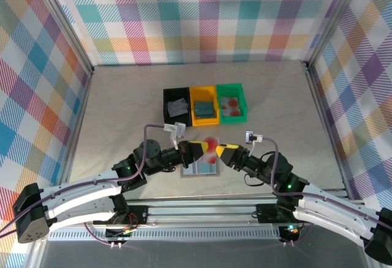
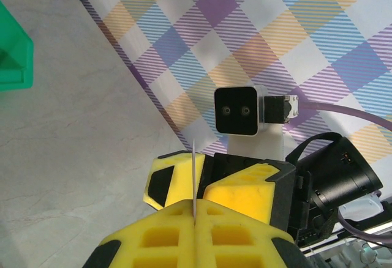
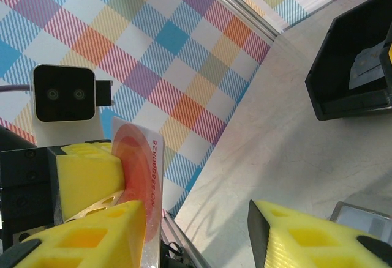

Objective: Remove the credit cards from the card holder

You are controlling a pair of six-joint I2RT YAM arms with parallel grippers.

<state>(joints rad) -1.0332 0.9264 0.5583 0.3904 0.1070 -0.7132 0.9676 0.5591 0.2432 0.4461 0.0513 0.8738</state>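
Seen from above, the left gripper [image 1: 202,148] reaches in over the near middle of the table [image 1: 122,103]. Its yellow jaws are pressed together on a reddish-pink card [image 1: 211,145], which it holds up off the surface. In the left wrist view the same card [image 2: 193,170] appears edge-on as a thin pale line clamped between the gripper's own yellow pads [image 2: 159,240].

The card holder [image 1: 201,169] lies open and flat on the table just below the card, nearer the arm bases, with its pale panels facing up.

Just right of the card, the right gripper [image 1: 223,152] faces the left one with its jaws spread. From its wrist camera, the card [image 3: 138,182] stands upright inside the gap of the right gripper [image 3: 193,210]. The card sits close against one yellow finger [image 3: 92,240], while the other finger [image 3: 306,234] is well apart from it. The left gripper's yellow finger [image 3: 86,173] backs the card.

Farther back, three trays sit in a touching row. The black tray [image 1: 167,104] holds a greyish card [image 1: 178,105], the yellow tray [image 1: 204,90] holds a teal card [image 1: 204,109], and the green tray [image 1: 231,88] holds reddish cards [image 1: 231,103].
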